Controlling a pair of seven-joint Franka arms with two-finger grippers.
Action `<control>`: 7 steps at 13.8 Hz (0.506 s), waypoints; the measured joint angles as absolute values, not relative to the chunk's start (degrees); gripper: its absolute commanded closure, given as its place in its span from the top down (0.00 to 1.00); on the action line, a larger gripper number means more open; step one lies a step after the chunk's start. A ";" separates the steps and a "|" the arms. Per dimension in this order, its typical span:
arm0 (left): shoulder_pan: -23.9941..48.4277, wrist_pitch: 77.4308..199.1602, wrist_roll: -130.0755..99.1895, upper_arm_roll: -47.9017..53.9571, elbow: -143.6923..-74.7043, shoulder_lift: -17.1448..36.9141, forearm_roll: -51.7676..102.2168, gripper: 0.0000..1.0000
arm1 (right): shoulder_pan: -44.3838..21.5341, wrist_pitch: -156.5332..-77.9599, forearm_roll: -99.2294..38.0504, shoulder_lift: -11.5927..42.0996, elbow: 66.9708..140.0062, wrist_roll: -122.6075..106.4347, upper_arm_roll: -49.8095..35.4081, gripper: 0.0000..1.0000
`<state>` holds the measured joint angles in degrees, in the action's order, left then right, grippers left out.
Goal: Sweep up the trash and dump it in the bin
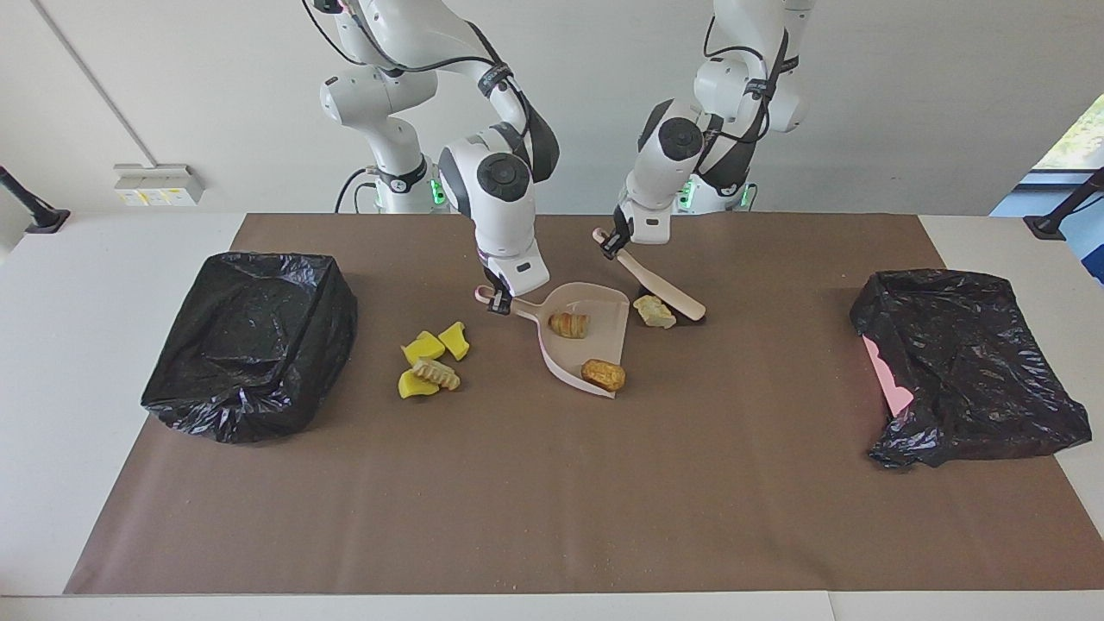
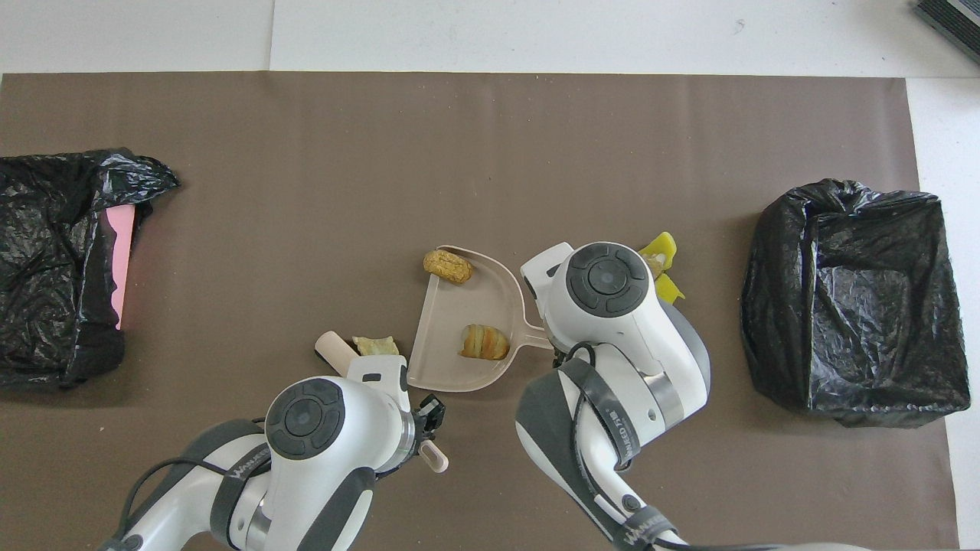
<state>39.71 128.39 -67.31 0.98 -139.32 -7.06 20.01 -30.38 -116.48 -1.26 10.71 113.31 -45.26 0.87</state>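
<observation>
Left pincer [image 1: 609,244] pinching the brush [image 1: 660,290] handle, bristles slanted against a pale lump [image 1: 655,312] just beside the dustpan [image 1: 595,341] mouth, likely to nudge it in; right pincer [image 1: 495,301] clamps the dustpan handle, steadying it flat on the surface, yellow scraps [image 1: 431,360] unswept

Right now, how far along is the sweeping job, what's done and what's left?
Done: two bread pieces lie in the dustpan, held by the right gripper. In hand: the left gripper holds the brush against a tan piece beside the pan's mouth. Left: the yellow chunks and ridged piece on the mat, then dumping into the bin.
</observation>
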 measured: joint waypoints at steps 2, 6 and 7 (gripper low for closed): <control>39.78 128.76 -59.74 1.25 -138.70 -6.75 20.01 0.00 | -30.38 -116.48 -1.26 10.71 113.31 -45.26 0.87 0.00; 43.28 130.14 -43.89 2.33 -137.96 -6.65 20.04 0.00 | -30.39 -116.52 -1.26 10.71 113.31 -45.26 0.87 0.00; 44.16 130.20 -39.94 2.49 -137.87 -6.63 20.06 0.00 | -30.39 -116.52 -1.26 10.71 113.32 -45.26 0.87 0.00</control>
